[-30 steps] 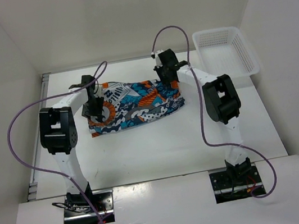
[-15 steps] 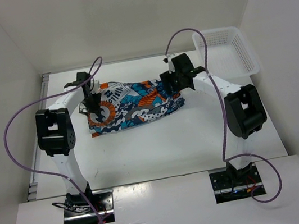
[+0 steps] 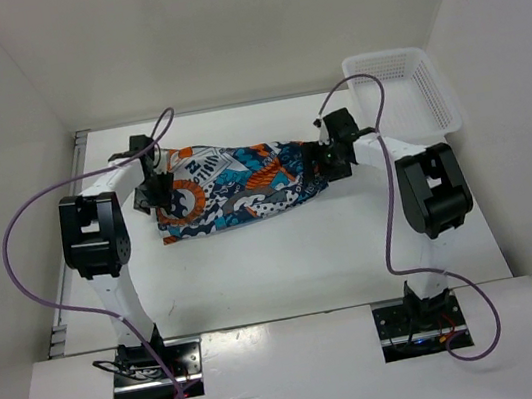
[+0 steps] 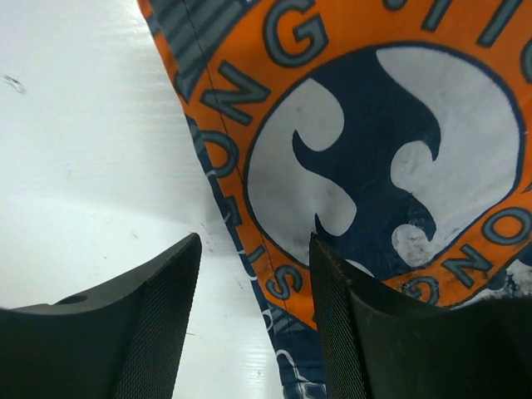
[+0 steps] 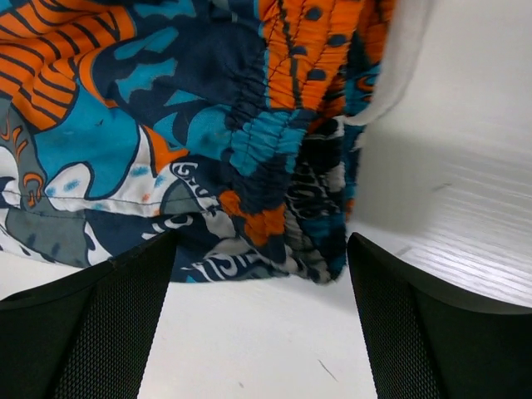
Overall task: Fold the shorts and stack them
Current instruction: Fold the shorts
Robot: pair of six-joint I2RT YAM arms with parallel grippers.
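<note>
shorts flat on the table, both pincers spread at their ends

the shorts [image 3: 239, 189] lie spread on the white table [image 3: 285, 257], to the left of the white mesh basket [image 3: 449, 105] and apart from it, long side running toward it. the right gripper [image 3: 321, 162] sits low between the basket and the shorts, at the shorts' near end. in the right wrist view its jaws stand wide, the gathered waistband edge between them and untouched. the left gripper [image 3: 166, 197] is at the end of the shorts farthest from the basket. in the left wrist view its fingers [image 4: 158, 316] stand moderately apart and astride the printed hem, one over bare table, the other over the orange and navy roundel, nothing pinched
</note>
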